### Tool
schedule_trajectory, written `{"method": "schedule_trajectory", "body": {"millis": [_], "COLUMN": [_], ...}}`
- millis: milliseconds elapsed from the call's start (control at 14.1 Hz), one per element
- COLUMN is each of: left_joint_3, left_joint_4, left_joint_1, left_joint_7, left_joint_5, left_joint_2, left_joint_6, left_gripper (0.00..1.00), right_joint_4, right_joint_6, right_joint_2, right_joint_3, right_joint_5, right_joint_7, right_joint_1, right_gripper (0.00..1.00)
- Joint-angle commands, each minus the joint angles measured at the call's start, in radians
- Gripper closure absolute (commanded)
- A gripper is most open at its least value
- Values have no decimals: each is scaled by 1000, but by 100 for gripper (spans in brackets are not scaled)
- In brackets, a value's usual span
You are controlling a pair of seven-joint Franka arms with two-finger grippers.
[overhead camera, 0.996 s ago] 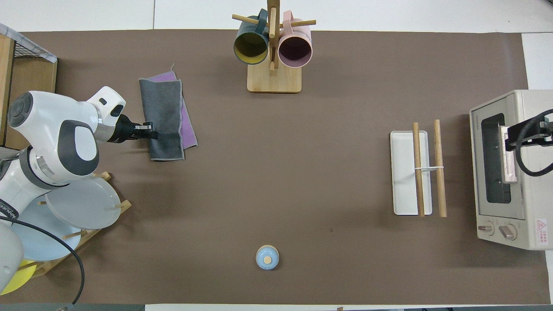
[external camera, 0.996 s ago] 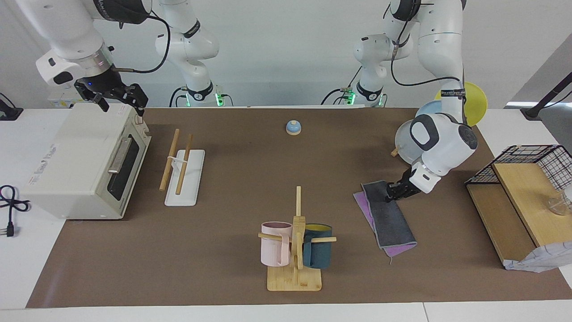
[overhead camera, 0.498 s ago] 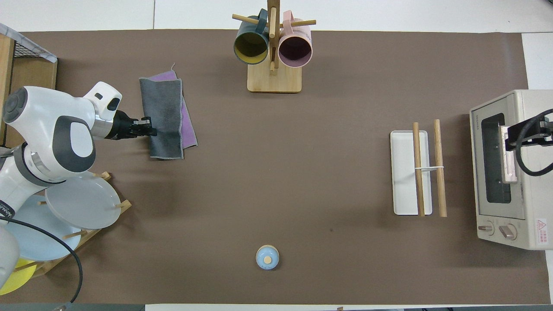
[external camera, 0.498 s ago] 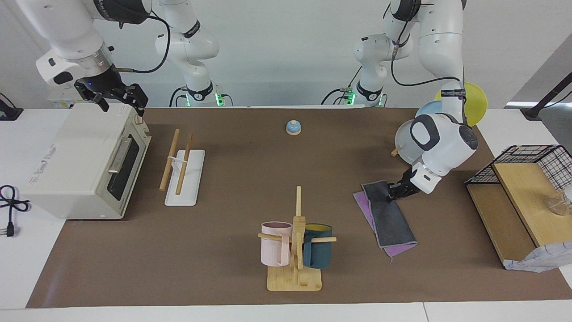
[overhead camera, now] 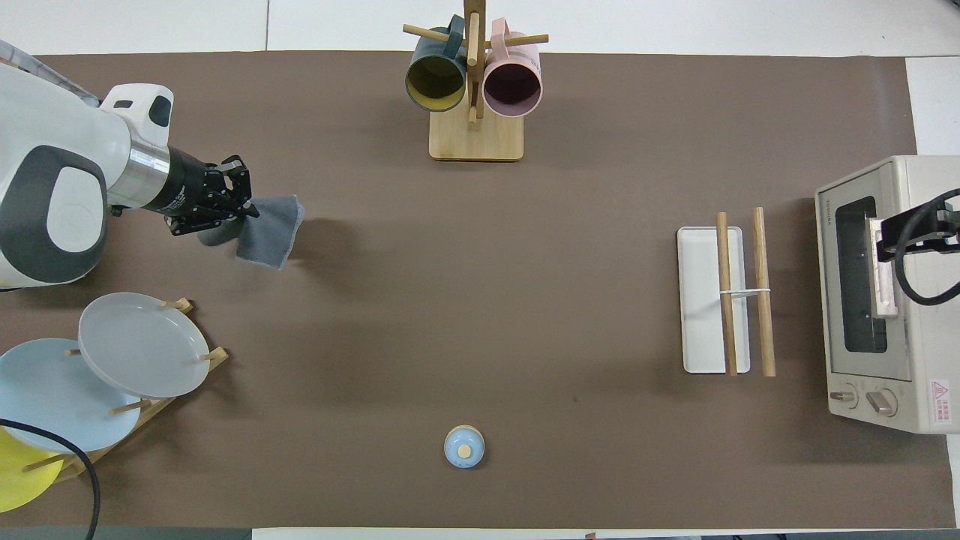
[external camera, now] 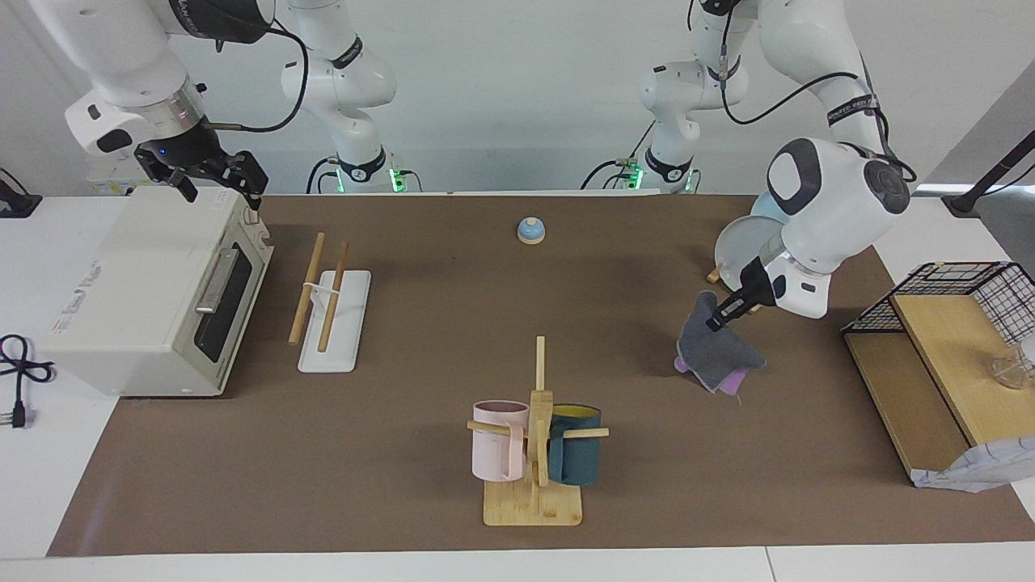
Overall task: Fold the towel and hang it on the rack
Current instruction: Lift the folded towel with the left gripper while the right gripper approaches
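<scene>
The towel (external camera: 718, 353) hangs bunched from my left gripper (external camera: 716, 322), grey face outward with a little purple at its lower edge. It is lifted over the mat at the left arm's end of the table, and I cannot tell whether its lower edge touches. In the overhead view the left gripper (overhead camera: 244, 208) is shut on the towel (overhead camera: 270, 231). The rack (external camera: 308, 288), two wooden dowels on a white base, stands beside the toaster oven (external camera: 145, 283) and also shows in the overhead view (overhead camera: 723, 300). My right gripper (external camera: 220, 184) waits open over the oven.
A bamboo mug tree (external camera: 537, 453) with two mugs stands mid-table, farthest from the robots. A small blue bell (external camera: 530, 230) sits near the robots. A plate stand with plates (overhead camera: 142, 352) and a wooden shelf with wire basket (external camera: 938, 347) stand at the left arm's end.
My left gripper has lifted the towel off the mat; it went from lying flat and folded to hanging bunched from the gripper. The right arm has not moved.
</scene>
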Motion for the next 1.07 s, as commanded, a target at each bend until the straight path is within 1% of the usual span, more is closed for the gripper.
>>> {"method": "schedule_trajectory", "body": {"millis": [0,71,213,285,427,498,569,640,712,783,854,996], "left_joint_3": [9,9,6,4,-3,-14,-25,-41,-58,-72,-92,-138], "left_joint_4": [6,11,55,92,135,149,161,163,163,163,163,161], "left_joint_1": [-69,-92,-126,-147,-175,-178,-180,-180,-180,-180,-181,-181], "left_joint_7": [-302,-436,-720,-872,-1119,-1210,-1299,-1393,-1488,-1589,-1672,-1783], "left_joint_5": [30,30,30,30,30,30,27,24,21,23,21,26], "left_joint_2": [-94,-126,-151,-151,-151,-151,-148,-145,-143,-143,-143,-143], "left_joint_6": [-64,-79,-115,-135,-129,-121,-121,-115,-89,-54,-25,8], "left_gripper": [100,100,100,100,100,100,100,100,100,100,100,100], "right_joint_4": [-8,-26,-27,-27,-30,-34,-53,-79,-108,-120,-120,-140], "right_joint_6": [-19,-14,-7,-4,-5,-2,27,79,135,207,249,303], "right_joint_2": [-10,-23,-21,-18,-20,-21,-26,-33,-43,-46,-46,-49], "right_joint_3": [8,14,19,17,16,16,14,16,14,16,22,22], "right_joint_5": [12,9,33,110,259,326,386,455,582,648,656,663], "right_joint_7": [-22,-19,0,61,269,391,496,626,828,1016,1147,1346], "right_joint_1": [-1,5,19,20,8,8,11,11,11,20,37,100], "right_gripper": [0,0,0,0,0,0,0,0,0,0,0,0]}}
